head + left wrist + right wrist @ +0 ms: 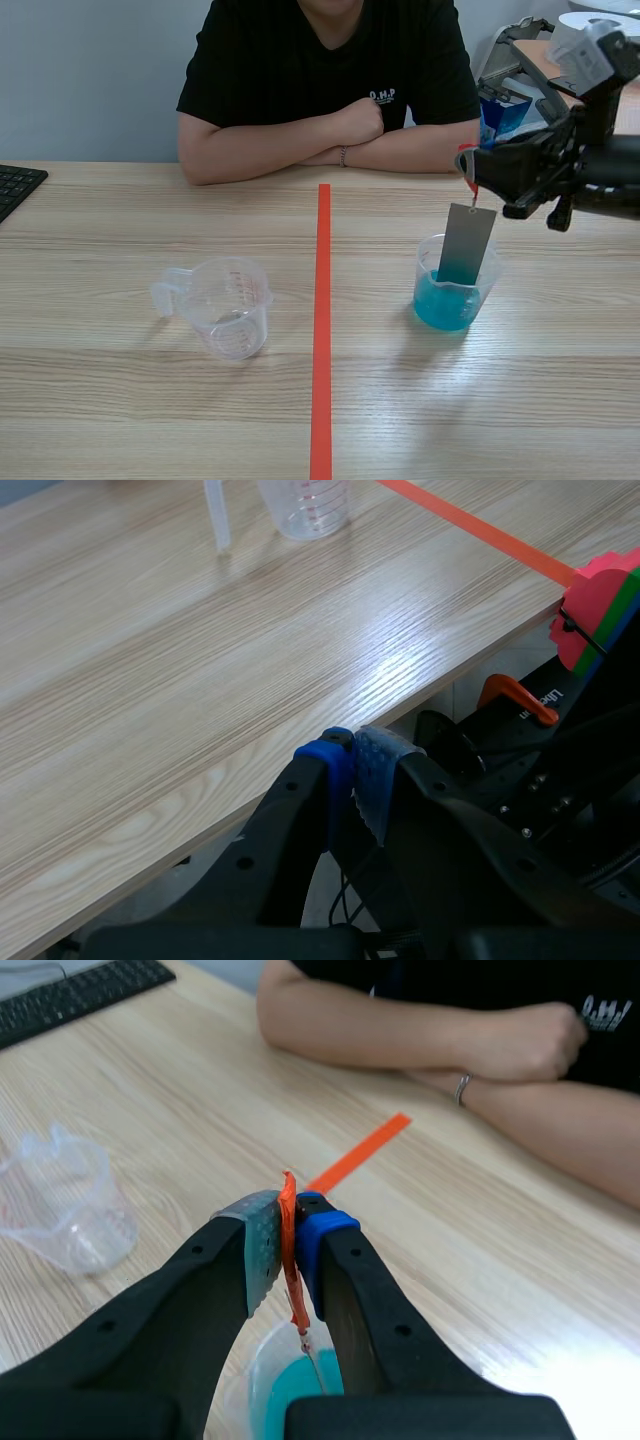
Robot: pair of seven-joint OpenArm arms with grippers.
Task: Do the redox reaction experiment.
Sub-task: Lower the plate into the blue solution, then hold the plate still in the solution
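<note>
Right gripper (288, 1252): fingers closed on a thin orange-red tab (291, 1290), pinched flat between the two pads. A grey metal plate (467, 243) hangs upright directly under the fingers, strung from the tab by a short link. Its lower end sits inside the beaker (452, 290) and appears to reach the blue liquid (443, 308); the bottom of the plate reads teal through the wall. The beaker stands on the table (150, 400) straight below the fingers, and the wrist view shows its rim and blue surface just beneath the fingertips. Left gripper (352, 770): fingers shut together on nothing, pads touching, held off the near edge of the table. The empty measuring cup (228, 308) stands far ahead of the left fingers and well to the side of the right ones, handle turned away from the beaker. A person (320, 80) sits across the table, arms folded on it, hands off the work. Progress, as judged: the immersion step looks under way, with the plate in the solution and held by its tab. No deposit or colour change can be made out on the plate from here. Left to do, as I read it: hold for the reaction, lift the plate out, set it down. The empty cup's role is unclear.
</note>
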